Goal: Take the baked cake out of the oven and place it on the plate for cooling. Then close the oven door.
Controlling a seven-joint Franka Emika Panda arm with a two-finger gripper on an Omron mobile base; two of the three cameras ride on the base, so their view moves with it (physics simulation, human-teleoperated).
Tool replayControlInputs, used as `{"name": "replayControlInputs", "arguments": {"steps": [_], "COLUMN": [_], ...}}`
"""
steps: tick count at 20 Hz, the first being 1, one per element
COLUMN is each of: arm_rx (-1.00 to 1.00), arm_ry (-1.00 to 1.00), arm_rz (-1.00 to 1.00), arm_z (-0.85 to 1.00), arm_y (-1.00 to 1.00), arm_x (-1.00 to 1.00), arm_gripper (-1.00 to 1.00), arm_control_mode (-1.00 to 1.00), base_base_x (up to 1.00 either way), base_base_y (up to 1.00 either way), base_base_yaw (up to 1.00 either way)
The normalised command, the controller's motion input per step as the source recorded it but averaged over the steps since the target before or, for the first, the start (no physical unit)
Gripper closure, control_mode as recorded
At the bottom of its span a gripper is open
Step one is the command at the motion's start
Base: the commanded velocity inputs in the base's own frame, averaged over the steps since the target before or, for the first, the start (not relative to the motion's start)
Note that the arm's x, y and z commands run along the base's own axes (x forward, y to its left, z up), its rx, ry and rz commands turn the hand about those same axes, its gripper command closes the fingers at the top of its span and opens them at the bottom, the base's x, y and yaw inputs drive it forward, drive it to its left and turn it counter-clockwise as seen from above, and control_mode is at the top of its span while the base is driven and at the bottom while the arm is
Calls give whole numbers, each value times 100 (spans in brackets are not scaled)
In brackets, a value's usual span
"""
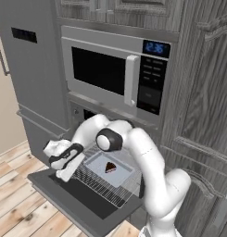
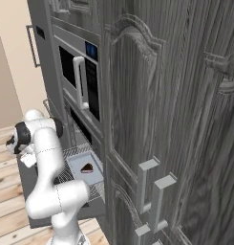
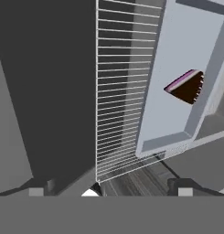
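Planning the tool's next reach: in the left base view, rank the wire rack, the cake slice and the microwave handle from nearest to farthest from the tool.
1. Wire rack, right beside the tool, over the open oven door.
2. Cake slice, further right, on the grey tray.
3. Microwave handle, well above, up to the right.

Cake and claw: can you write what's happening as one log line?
oven door: open | cake: in tray on pulled-out rack | claw: open, empty

The arm [image 1: 133, 152] hides part of the oven door [image 1: 82, 199].
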Motion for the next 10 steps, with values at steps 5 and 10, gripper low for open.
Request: {"name": "replayControlInputs", "arguments": {"steps": [5, 10], "arm_rx": [24, 26], "arm_ry": [-17, -16], "arm_rz": [-1, 0], "arm_z": [36, 36], "arm_y": [-85, -68], "arm_x": [-15, -25], "arm_gripper": [-100, -100], "arm_control_mode": [-100, -100], "base_base_x": [0, 0], "base_base_y": [0, 0], "base_base_yaw": [0, 0]}}
